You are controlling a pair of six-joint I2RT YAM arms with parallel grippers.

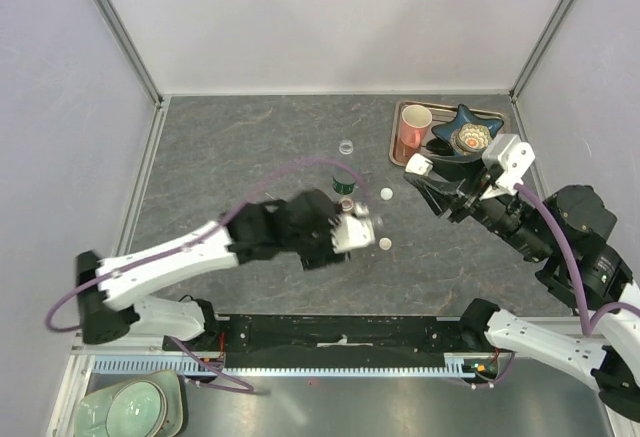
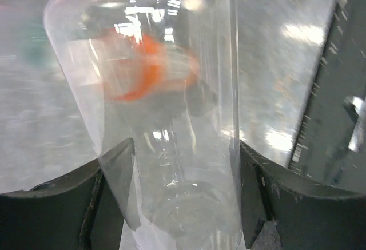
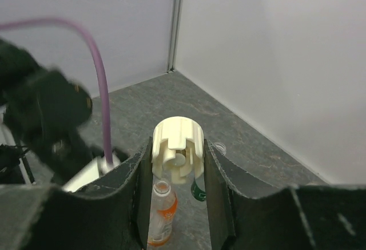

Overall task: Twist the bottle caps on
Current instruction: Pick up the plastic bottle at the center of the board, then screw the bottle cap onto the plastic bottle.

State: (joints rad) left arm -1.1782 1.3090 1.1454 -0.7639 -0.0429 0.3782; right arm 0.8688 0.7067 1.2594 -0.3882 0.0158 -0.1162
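Observation:
My left gripper (image 1: 352, 221) is shut on a clear bottle (image 1: 347, 205) above the table. In the left wrist view the bottle's clear body (image 2: 171, 147) fills the gap of the left gripper (image 2: 184, 154), with both fingers against its sides. A green-labelled bottle (image 1: 343, 179) stands just behind the orange-labelled one on the table. Held above the table to the right, my right gripper (image 1: 418, 167) is shut on a white ribbed cap (image 3: 178, 147). Below that cap, the orange bottle's open neck (image 3: 162, 190) shows. Two loose caps (image 1: 386, 194) (image 1: 385, 244) lie on the table.
A metal tray (image 1: 396, 139) at the back right holds a pink mug (image 1: 413, 127) and a blue star-shaped dish (image 1: 466, 135). Pale walls close in the table at the back and sides. Green plates (image 1: 130, 409) sit off the table at the near left.

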